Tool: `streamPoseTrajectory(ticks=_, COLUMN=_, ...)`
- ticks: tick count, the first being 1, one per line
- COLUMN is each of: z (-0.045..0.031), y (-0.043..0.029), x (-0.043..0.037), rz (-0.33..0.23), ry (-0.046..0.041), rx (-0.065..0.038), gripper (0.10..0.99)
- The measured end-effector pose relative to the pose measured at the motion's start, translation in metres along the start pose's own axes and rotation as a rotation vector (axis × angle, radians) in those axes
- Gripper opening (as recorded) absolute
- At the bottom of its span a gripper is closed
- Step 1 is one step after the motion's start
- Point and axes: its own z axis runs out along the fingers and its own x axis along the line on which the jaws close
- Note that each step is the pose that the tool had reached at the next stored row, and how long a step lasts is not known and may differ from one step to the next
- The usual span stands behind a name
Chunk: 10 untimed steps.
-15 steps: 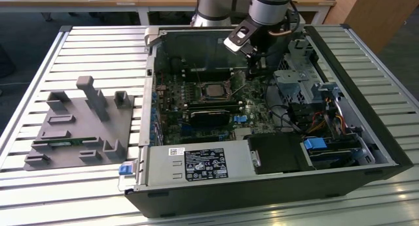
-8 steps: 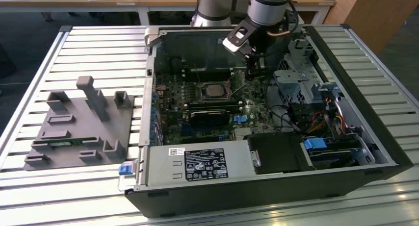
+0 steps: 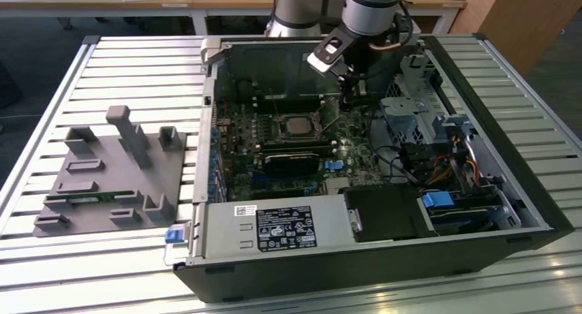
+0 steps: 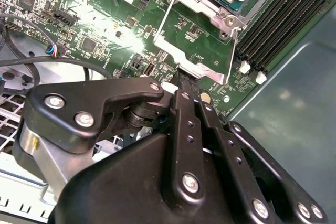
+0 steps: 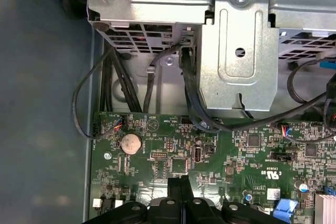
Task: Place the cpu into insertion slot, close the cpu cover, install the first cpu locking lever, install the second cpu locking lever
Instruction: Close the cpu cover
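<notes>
Cpu lies seated in the insertion slot, mid-frame in the exterior view, and the fingers — closed, it seems, on the raised cpu cover at its outer edge — could lose that thin grip, dropping it skewed.

The gripper has its two black fingers pressed together over the green circuit board. A round coin battery sits at ten o'clock from the fingertips. At one o'clock a silvery metal bracket stands past the board's edge, with black cables running beside it onto the board.
</notes>
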Motion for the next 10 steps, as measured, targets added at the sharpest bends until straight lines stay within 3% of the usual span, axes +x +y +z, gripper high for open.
streamPoseTrajectory(ticks=10, z=0.0001, y=-0.0022, x=0.0001, rz=0.0, ry=0.0, rx=0.0, gripper=0.106)
